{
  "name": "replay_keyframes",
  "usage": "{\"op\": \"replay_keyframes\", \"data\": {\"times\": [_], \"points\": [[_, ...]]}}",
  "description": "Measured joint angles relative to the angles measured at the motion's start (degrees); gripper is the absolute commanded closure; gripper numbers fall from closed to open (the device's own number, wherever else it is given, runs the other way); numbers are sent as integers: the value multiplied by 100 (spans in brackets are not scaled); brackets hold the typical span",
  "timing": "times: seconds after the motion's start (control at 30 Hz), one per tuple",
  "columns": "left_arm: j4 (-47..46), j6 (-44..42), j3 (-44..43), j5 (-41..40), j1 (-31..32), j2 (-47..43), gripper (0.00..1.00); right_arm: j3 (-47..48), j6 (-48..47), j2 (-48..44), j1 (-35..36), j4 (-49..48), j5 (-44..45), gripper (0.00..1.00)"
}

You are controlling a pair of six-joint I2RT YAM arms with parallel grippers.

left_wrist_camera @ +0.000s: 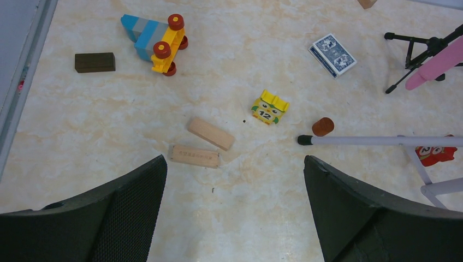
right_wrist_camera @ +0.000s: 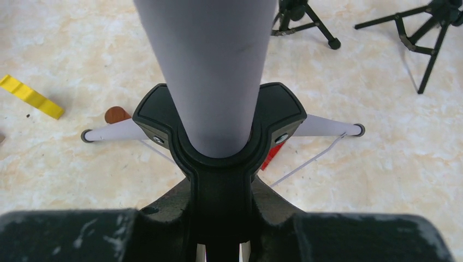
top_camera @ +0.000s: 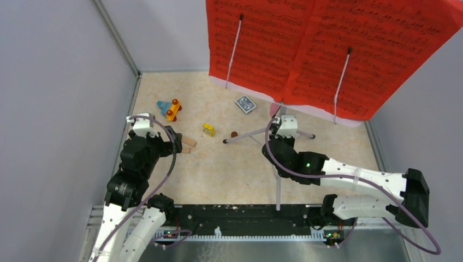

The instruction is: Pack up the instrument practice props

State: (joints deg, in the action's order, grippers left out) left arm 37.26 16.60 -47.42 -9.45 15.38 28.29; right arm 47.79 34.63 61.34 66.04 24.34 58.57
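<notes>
Two red sheet-music pages point(top_camera: 327, 49) stand spread side by side high above the silver tripod pole point(right_wrist_camera: 205, 71), each pinned by one thin wire arm. The pole itself stands upright on the tabletop on its three splayed legs, so by the look of it the stand has not been taken down. No box or bag shows in any view. Judged from that, the packing has hardly begun and every prop is left to do.

The right gripper point(right_wrist_camera: 218, 224) has its jaws drawn narrow onto the pole's black leg hub. The left gripper point(left_wrist_camera: 235, 180) hangs well to the left of the pole, jaws spread wide and holding nothing.

One pink microphone point(left_wrist_camera: 437, 63) lies just beyond the pole, near the two black mic tripods point(right_wrist_camera: 303, 19). No gold microphone can be made out.

Left of the pole lies the clutter that stays out:
- one blue card deck point(left_wrist_camera: 333, 54)
- one toy car point(left_wrist_camera: 158, 43)
- two pale wooden blocks point(left_wrist_camera: 211, 134)
- one dark block point(left_wrist_camera: 95, 62)
- one yellow numbered block point(left_wrist_camera: 269, 107)
- one small brown cylinder point(left_wrist_camera: 322, 126)
</notes>
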Motion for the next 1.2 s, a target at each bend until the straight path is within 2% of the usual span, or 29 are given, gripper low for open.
{"op": "replay_keyframes", "data": {"times": [0.3, 0.47, 0.73, 1.2], "points": [[0, 0, 0, 0, 0, 0, 1, -61, -1311, 533, 35, -1749, -354, 100], [0, 0, 0, 0, 0, 0, 1, -55, -1714, 927, 35, -2505, -125, 100], [0, 0, 0, 0, -2, -2, 1, 555, -1300, 1932, -39, -2673, 216, 100], [0, 0, 0, 0, -2, -2, 1, 1152, -1154, 2614, -686, -2782, -286, 100]]}}
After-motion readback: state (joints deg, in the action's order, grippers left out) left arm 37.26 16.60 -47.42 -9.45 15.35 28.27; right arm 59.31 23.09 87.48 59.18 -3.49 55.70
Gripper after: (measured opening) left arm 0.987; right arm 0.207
